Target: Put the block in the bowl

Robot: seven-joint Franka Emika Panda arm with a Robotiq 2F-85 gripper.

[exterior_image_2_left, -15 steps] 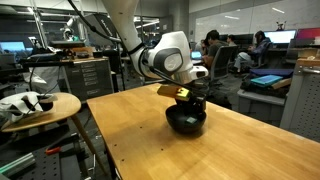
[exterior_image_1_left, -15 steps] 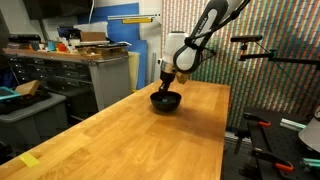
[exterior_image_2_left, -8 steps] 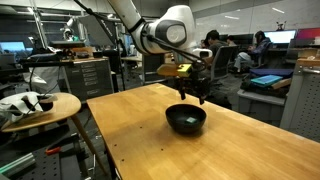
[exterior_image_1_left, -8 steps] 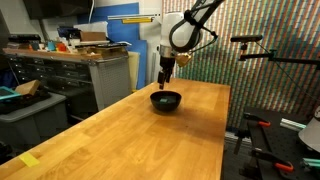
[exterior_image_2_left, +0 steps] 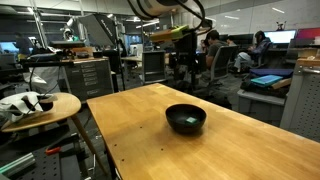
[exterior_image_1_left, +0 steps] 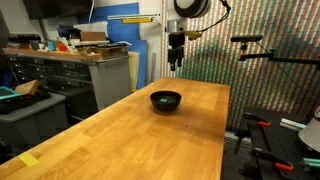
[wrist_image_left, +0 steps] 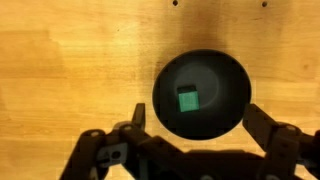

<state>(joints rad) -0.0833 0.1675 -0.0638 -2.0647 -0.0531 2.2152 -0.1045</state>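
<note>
**Resting in the bowl, the block is being left beneath an empty gripper**

The block [wrist_image_left: 188, 100], a small green cube, is being shown in the wrist view lying flat on the floor of the bowl [wrist_image_left: 228, 70], a little off the bowl's centre and clear of its wall. The gripper [wrist_image_left: 194, 110] is being held high above the table [exterior_image_1_left: 150, 140], with its fingers [wrist_image_left: 137, 112] spread wide, one to each side of the bowl in that view. Nothing is being gripped between them.

In both exterior views the bowl [exterior_image_1_left: 166, 100] [exterior_image_2_left: 186, 119] is being seen standing alone on the wooden top, well apart from the gripper [exterior_image_1_left: 176, 64] [exterior_image_2_left: 186, 78] hanging over it. The block itself is small but can be made out in both.

The relation that matters is being read as a plain vertical one: the block is lying straight below the open fingers, inside the rim. Being a cube, it is offering no long axis to be lined up with. The placing is being judged as done, so only a clear retreat is being called for, and the bowl is not being put at risk of a knock.
</note>
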